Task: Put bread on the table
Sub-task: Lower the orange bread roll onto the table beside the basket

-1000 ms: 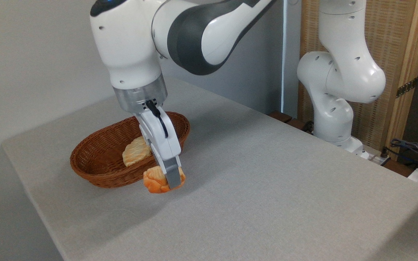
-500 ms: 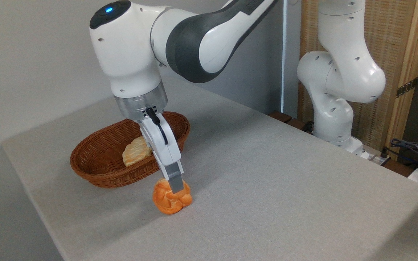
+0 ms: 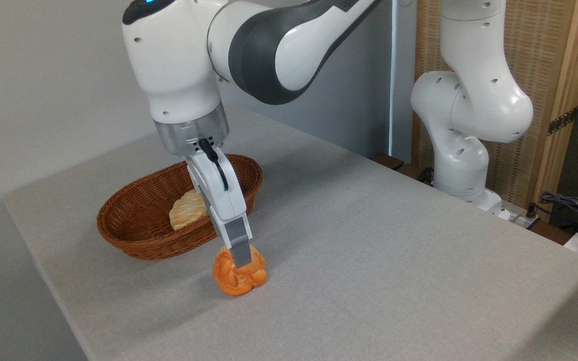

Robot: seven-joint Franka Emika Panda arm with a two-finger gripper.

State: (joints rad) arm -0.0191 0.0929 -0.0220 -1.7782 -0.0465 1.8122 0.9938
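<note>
Directly beneath my end effector (image 3: 240, 260) sits the bread (image 3: 239, 277), a knotted orange bun resting on the desk (image 3: 369, 240). One grey finger (image 3: 239, 248) shows, its tip overlapping the bun's top; the other is hidden behind it, so I cannot tell whether the jaws are spread or pinching. Bun appears to be on the cloth, bottom edge meeting a small shadow.

Handling, my judgement: light, glossy, looks like a moulded replica, probably stiff or slightly spongy rather than crumbly. Ridged swirls give the pads something to bite on; rounded sides could roll or slip out if squeezed off-centre. Best hold is across the middle of the knot from above, fingers seated in the grooves.

Surroundings: wicker basket (image 3: 141, 220) behind and to the left of the end effector, near but apart from the bun. Inside it a paler scored loaf (image 3: 186, 210), partly hidden by my finger housing. My arm's own base (image 3: 462, 150) stands well apart to the right, cables (image 3: 575, 210) beyond it at the desk edge.

Nothing crowds the bun on the near or right side. Basket rim is the only thing close; a straight lift upward should miss it
</note>
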